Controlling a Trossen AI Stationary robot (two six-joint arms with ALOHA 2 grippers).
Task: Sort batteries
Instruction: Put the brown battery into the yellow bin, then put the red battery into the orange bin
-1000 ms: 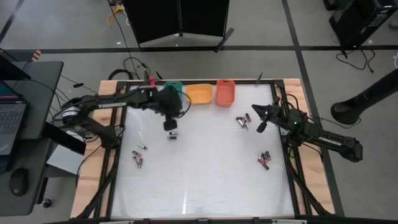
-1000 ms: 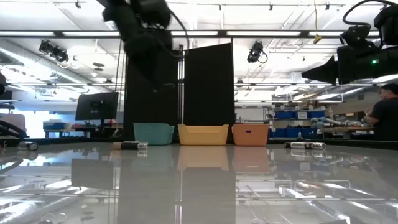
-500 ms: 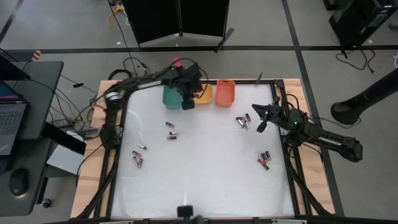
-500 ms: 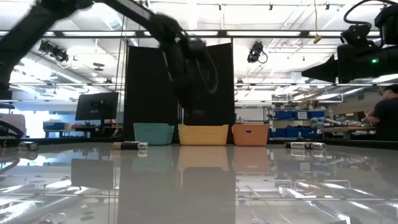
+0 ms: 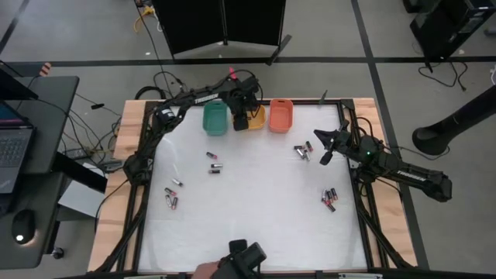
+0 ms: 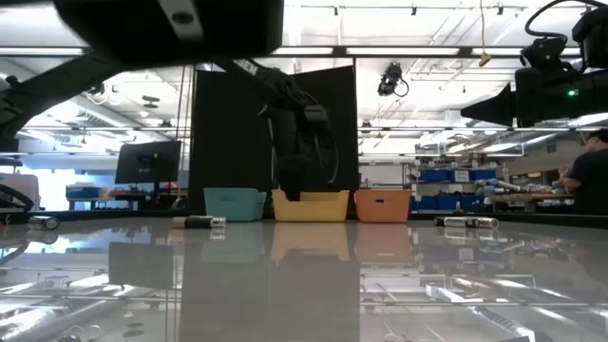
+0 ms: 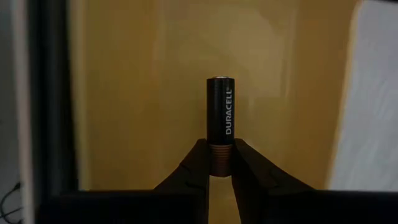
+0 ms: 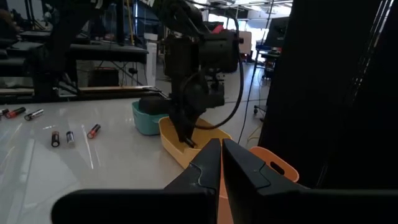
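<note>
High view hides the left claw (image 5: 242, 122) over the yellow tray (image 5: 253, 118); its wrist view shows it pinching a battery (image 7: 219, 124) by the base. Right claw (image 8: 221, 163) closed, empty, at the counter's (image 5: 256, 209) right edge.

A robotics lab or workshop. Beyond the bench (image 6: 304, 275) lie an open hall with ceiling strip lights (image 6: 418, 50), shelves of blue storage bins (image 6: 446, 175), a monitor (image 6: 147, 162), black partition panels (image 6: 275, 133) and floor cables (image 5: 167, 80).

the lower end of the battery (image 7: 220, 118) is visible between the left tool's (image 7: 220, 171) fingers. the right tool (image 8: 221, 163) covers part of the orange tray (image 8: 268, 163) behind it.
</note>
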